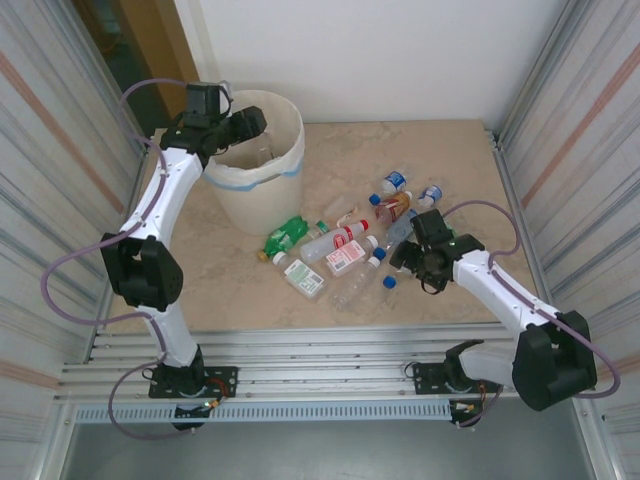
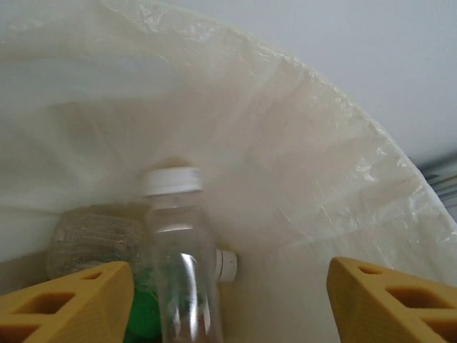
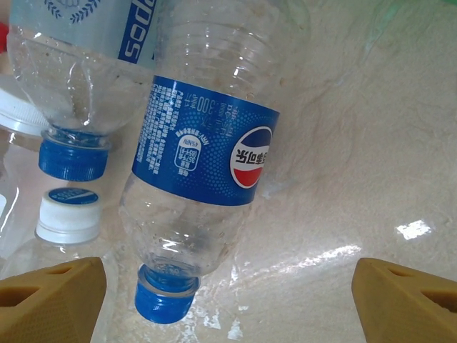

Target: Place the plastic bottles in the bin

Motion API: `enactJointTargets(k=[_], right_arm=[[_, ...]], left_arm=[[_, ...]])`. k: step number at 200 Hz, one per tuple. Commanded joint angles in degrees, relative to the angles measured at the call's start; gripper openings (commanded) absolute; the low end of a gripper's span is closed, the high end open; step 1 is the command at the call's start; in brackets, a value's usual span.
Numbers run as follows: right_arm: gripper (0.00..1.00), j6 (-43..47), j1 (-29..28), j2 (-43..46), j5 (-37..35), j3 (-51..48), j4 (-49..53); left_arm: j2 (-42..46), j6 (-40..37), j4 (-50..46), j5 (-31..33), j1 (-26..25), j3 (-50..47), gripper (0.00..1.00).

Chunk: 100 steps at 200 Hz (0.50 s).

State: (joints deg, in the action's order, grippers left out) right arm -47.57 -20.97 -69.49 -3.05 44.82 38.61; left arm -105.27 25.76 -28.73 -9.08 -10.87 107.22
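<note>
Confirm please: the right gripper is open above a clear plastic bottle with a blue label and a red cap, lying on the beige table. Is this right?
Not quite: the cap of the clear plastic bottle with a blue label is blue, not red; the right wrist view shows it. The right gripper is open above it on the beige table.

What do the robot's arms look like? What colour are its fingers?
Both the left arm and the right arm have white tube sections joined by chunky black joints. A thin purple cable loops beside each. The fingers are yellow-orange wedges with hollow cut-outs.
</note>
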Motion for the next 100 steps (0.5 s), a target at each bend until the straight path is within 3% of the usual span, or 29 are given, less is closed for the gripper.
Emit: enactJointTargets(k=[1, 66, 100], right_arm=[[0.88, -1.22, 0.31, -1.07, 0.58, -0.28, -0.81], [0.86, -0.77, 0.81, -2.82, 0.79, -0.47, -2.28], [0.86, -0.56, 1.71, -3.78, 1.33, -0.87, -4.31]], left_arm=[[3.6, -0.07, -0.18, -0.15, 0.24, 0.45, 0.75], [9.9, -0.97, -0.22, 0.99, -1.68, -1.37, 0.78], [14.47, -1.83, -0.08, 2.87, -4.65, -4.3, 0.84]])
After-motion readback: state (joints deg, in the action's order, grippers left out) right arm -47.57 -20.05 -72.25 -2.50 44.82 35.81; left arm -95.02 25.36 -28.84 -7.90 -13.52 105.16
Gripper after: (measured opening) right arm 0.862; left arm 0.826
